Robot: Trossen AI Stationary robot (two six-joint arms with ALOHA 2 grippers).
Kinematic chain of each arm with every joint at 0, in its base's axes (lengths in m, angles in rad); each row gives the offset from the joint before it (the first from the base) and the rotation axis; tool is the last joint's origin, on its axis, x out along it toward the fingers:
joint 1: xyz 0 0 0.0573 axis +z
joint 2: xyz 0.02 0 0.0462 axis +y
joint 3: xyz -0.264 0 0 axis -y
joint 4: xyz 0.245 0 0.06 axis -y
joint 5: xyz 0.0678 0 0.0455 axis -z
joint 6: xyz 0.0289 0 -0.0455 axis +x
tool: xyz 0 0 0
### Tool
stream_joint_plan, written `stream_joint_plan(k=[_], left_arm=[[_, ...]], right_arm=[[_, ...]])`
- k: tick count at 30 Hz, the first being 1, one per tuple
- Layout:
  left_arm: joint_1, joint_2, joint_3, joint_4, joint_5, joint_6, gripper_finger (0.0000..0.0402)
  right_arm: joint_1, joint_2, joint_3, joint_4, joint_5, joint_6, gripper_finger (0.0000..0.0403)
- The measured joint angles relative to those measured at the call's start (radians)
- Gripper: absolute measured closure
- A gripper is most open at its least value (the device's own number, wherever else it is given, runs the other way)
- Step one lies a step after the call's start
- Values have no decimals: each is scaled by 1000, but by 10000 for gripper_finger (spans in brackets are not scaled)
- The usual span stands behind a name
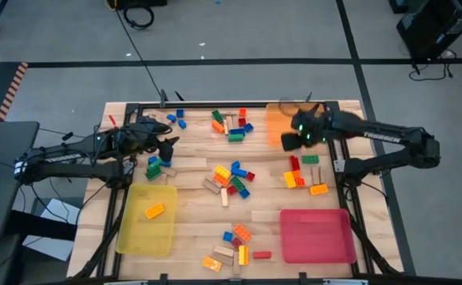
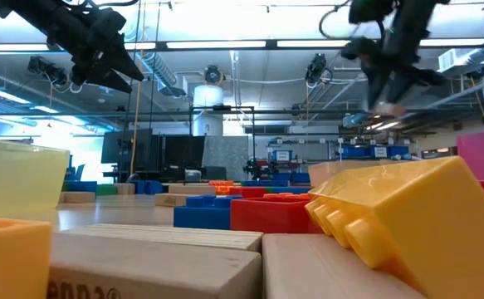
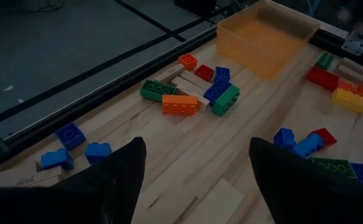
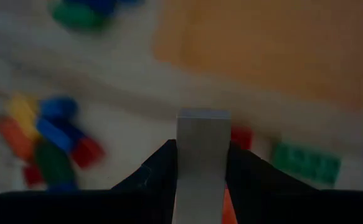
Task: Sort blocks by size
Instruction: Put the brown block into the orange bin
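Many small blocks lie scattered on the wooden table: a heap in the middle (image 1: 231, 178), one at the far edge (image 1: 231, 125) and one on the right (image 1: 303, 174). My right gripper (image 4: 201, 169) hangs high over the table next to the orange tray (image 1: 276, 125) and is shut on a plain tan wooden block (image 4: 201, 146). The low view shows this gripper (image 2: 388, 93) well above the blocks. My left gripper (image 3: 197, 180) hovers open over the table's far left part (image 1: 169, 145) with nothing between its fingers. My right gripper pinches the tan wooden block between its two fingers (image 4: 159, 169), one on each long side (image 4: 182, 158). The block's free end (image 4: 203, 117) sticks out past the fingertips. The fingers slant steeply down from above, and the block is lifted clear of the table.
A yellow tray (image 1: 135, 233) with one orange block in it sits near left, a red tray (image 1: 316, 235) near right. More blocks (image 1: 158, 168) lie near the front edge (image 1: 234, 245) and by the left gripper. A black frame (image 1: 215, 104) borders the table.
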Motion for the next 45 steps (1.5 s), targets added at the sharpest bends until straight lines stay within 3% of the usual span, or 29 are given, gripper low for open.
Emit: stream_joint_plan(k=[6,11,16,23,30,38,45], left_arm=[[0,0,0,0,0,0,110],[0,0,0,0,-1,0,110],[0,0,0,0,-1,0,110],[0,0,0,0,-1,0,110],[0,0,0,0,-2,0,110],[0,0,0,0,-2,0,110],[0,0,0,0,-2,0,110]], right_arm=[[-221,61,119,4,0,-211,282],[-377,212,189,24,-53,-363,282],[-459,371,198,95,-128,-442,282],[-479,552,198,119,-138,-509,282],[-479,636,198,172,-139,-507,278],[-479,666,198,174,-147,-504,167],[-478,567,197,146,-161,-503,139]])
